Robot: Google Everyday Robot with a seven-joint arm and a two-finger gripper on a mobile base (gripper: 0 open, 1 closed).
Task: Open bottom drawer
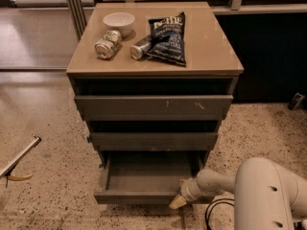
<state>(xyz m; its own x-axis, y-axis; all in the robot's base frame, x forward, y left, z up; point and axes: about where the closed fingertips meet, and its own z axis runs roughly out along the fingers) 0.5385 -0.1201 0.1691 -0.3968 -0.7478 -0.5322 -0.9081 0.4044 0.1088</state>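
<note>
The bottom drawer [144, 195] of the grey cabinet stands pulled out, its shallow grey box interior showing. Its plain front faces me low in the view. My gripper [178, 201] is at the drawer front's right end, touching or just by its top edge, at the end of the white arm [216, 181] that comes in from the lower right. Its tan fingertips point left and down.
Above are the middle drawer [153, 140] and the scratched top drawer [153, 107]. On the cabinet top [211, 47] lie a white bowl [119, 22], two cans [107, 44] and a dark chip bag [168, 36]. A stick [19, 158] lies on the speckled floor at left.
</note>
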